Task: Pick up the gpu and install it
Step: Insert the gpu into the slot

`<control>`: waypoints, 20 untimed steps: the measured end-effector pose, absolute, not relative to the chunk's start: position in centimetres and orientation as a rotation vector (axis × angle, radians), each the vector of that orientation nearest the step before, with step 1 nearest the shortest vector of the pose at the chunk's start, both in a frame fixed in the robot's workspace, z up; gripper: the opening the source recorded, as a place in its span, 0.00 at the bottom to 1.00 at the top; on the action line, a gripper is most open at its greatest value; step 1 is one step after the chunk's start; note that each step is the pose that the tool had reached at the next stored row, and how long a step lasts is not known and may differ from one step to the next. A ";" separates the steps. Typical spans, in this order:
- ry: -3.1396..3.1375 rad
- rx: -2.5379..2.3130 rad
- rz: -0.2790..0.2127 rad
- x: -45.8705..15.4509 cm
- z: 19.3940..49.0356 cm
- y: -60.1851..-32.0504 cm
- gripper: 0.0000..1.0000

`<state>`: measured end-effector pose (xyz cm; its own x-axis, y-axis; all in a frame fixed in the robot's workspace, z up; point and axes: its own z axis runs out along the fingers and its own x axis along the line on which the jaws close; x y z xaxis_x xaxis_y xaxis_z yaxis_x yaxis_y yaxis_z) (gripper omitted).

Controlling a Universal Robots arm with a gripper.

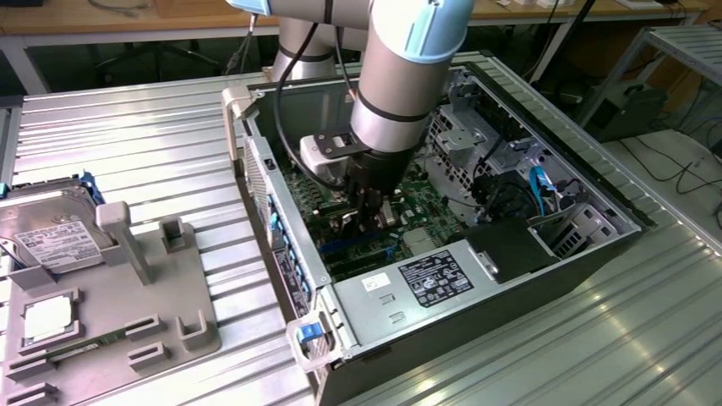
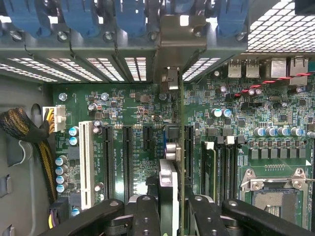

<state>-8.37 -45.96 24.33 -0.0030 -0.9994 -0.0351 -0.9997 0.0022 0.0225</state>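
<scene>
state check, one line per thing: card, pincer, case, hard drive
gpu: edge-on, held over the motherboard slots, bracket at the rear panel.
pincer: shut on the gpu, inside the case.
computer case: on its side, side panel off.
hard drive: in the grey holder outside.

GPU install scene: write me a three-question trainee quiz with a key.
1. True or false: the gpu is clamped between the gripper fingers, standing edge-on over the motherboard slots.
2. Multiple choice: where does the hard drive sit? A) inside the computer case; B) on the grey holder at the exterior view's left; C) in the gripper.
3. Fill in: the gripper reaches down into the open ____.

Key: 1 true; 2 B; 3 computer case.
</scene>
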 end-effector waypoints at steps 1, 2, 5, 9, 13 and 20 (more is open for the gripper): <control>2.217 -2.213 0.063 -8.4 24.3 -45.9 0.28; 2.216 -2.216 0.061 -8.4 24.3 -45.9 0.28; 2.211 -2.221 0.061 -8.4 24.3 -45.9 0.28; 2.199 -2.233 0.061 -8.4 24.3 -45.8 0.28; 2.189 -2.244 0.061 -8.4 24.3 -45.8 0.28; 2.189 -2.244 0.061 -8.4 24.3 -46.0 0.28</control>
